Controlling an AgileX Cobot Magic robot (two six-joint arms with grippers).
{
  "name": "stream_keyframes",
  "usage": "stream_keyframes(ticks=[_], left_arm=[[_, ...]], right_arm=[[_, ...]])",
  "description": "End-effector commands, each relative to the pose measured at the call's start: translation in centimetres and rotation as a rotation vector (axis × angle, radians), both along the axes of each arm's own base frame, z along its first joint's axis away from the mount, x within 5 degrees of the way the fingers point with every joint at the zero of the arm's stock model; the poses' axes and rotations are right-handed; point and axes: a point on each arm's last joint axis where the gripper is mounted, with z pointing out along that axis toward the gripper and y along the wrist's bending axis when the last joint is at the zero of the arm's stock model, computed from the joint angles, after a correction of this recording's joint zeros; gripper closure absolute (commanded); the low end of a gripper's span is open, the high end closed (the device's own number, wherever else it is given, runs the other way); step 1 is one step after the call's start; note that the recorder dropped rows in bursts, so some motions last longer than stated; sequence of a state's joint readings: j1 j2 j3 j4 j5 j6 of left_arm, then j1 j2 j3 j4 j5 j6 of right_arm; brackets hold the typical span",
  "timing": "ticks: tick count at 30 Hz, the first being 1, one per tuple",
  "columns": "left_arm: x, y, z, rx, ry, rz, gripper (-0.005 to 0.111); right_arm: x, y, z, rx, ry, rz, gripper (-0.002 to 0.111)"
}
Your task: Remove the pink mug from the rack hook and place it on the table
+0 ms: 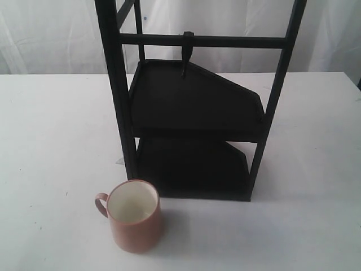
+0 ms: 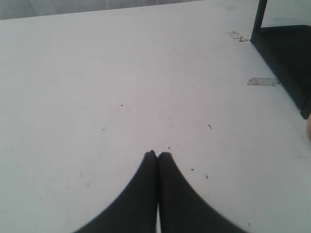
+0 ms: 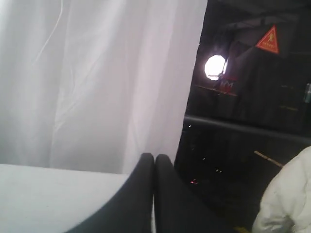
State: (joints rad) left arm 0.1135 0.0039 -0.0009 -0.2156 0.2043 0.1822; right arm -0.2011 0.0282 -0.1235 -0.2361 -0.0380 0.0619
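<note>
Pink mug [image 1: 134, 217]: stands upright on the table [image 1: 51, 141], mouth up and cream inside showing, loop handle towards the left of the exterior view. Nothing grips it.
Mug's neighbours: just in front of the foot of the rack [image 1: 118, 113] at its left front post. I cannot tell whether the rim touches the front edge of the lower shelf [image 1: 192, 166].
Rack hook [image 1: 186, 53]: hangs bare from the crossbar [image 1: 225, 41], above the back of the upper shelf [image 1: 192, 101].
Left gripper [image 2: 158, 155]: fingers pressed together with nothing between them, well above bare tabletop.
Left gripper's surroundings: open white surface lies ahead and to both sides. The rack's dark base and a strip of tape [image 2: 262, 81] lie well apart from the tips.
Right gripper [image 3: 154, 158]: fingers together, empty, high up, short of the table edge ahead, facing a white curtain [image 3: 87, 87] and a dark room behind it.
Open room: wide clear tabletop left of the mug and right of the rack in the exterior view. The near table edge is out of frame below the mug.
Tight spots: the gap between the mug and the rack's post, and the space between the two shelves.
</note>
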Motion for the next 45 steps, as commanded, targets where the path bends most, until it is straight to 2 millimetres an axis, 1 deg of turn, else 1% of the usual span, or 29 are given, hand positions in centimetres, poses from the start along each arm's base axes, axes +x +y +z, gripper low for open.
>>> stream_keyframes(ticks=[1,3,7,10,11,45], left_arm=[[0.0,-0.1,0.0,-0.005,-0.005,-0.009,0.107],[0.0,-0.1,0.0,-0.005,-0.005,-0.009,0.107],[0.0,-0.1,0.0,-0.005,-0.005,-0.009,0.107],[0.0,-0.1,0.0,-0.005,-0.005,-0.009,0.107],[0.0,-0.1,0.0,-0.005,-0.005,-0.009,0.107],[0.0,-0.1,0.0,-0.005,-0.005,-0.009,0.107]], right_arm=[[0.5,0.4,-3.5,0.124,0.024,0.107,0.108],[0.7,0.5,-4.5,0.179,0.129,0.136,0.108],[0.7,0.5,-6.0,0.196,0.295,0.157,0.108],[0.5,0.3,-7.2,0.209,0.424,0.134,0.108],[0.4,0.3,-7.3,0.203,0.442,0.132,0.108],[0.4,0.3,-7.3,0.183,0.444,0.138,0.108]])
